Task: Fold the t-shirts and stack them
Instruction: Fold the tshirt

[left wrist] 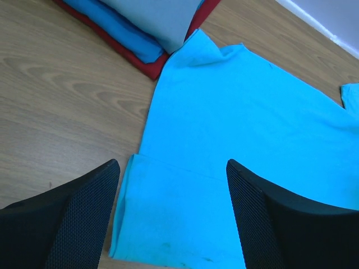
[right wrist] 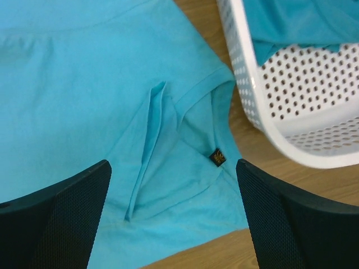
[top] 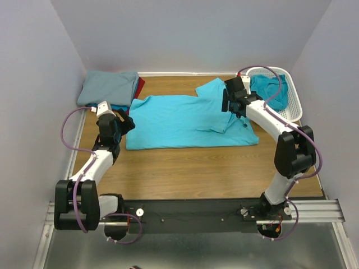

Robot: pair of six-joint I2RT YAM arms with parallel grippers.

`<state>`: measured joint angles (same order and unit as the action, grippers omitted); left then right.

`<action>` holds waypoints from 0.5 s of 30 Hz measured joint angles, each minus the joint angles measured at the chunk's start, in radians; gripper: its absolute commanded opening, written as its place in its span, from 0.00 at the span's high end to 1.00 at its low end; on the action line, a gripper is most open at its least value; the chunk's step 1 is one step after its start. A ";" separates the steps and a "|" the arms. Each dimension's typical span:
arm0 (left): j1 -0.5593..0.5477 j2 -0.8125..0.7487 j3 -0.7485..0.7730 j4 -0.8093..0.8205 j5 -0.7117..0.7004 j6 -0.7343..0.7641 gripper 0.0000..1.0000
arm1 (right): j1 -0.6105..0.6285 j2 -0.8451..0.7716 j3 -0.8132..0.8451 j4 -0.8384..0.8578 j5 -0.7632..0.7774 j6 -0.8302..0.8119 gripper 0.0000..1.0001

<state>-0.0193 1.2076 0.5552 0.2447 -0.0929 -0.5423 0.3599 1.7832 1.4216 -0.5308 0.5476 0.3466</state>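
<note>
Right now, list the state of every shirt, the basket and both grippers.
turquoise t-shirt: laid out, not fully folded
stacked t-shirts: folded, grey-blue on top
basket: upright
teal t-shirt: crumpled in basket
left gripper: open, above turquoise hem
right gripper: open, above its collar

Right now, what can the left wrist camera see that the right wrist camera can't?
Only the left wrist view shows the folded stack of grey-blue, blue and red t-shirts beside the turquoise t-shirt. Only the right wrist view shows the white basket holding a teal t-shirt, and the turquoise one's collar label. Both show the turquoise t-shirt on the wooden table, each with only its own gripper open above it.
</note>
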 measured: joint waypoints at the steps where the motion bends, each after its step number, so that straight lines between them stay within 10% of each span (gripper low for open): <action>1: 0.000 -0.011 -0.006 0.004 0.001 0.001 0.16 | 0.000 -0.010 -0.018 0.010 -0.022 0.000 0.07; 15: -0.016 -0.020 -0.090 0.077 0.130 0.023 0.16 | 0.000 -0.134 -0.386 0.149 -0.432 0.068 0.39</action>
<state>-0.0349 1.1873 0.4648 0.3222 0.0372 -0.5190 0.3599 1.6489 1.0355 -0.3820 0.1158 0.4141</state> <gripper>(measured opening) 0.842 0.639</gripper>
